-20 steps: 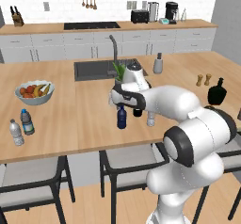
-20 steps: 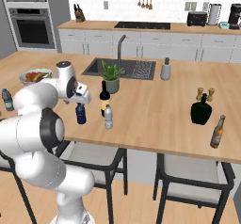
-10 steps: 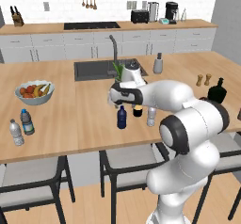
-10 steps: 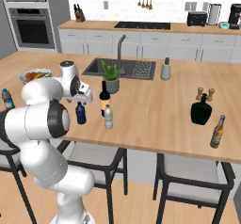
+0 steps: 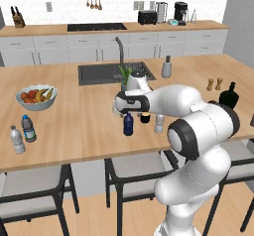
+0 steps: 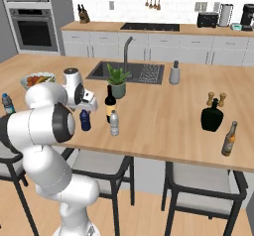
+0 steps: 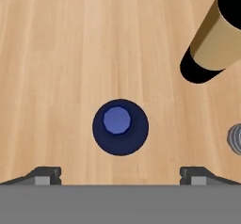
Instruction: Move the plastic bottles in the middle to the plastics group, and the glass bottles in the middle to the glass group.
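Blue plastic bottle (image 7: 120,126) stands upright, cap up, beneath the wide-apart end effector (image 7: 120,173).

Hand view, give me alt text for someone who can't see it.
Seen from straight above, a dark blue bottle stands on a wooden counter, centred between the open gripper's two fingertips. The wine bottle, with its cream-yellow label, stands apart at upper right.

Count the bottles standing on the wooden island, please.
7: dark blue bottle, clear bottle and wine bottle mid-island; two water bottles at the left end; black bottle and brown bottle at right. Others may be hidden.
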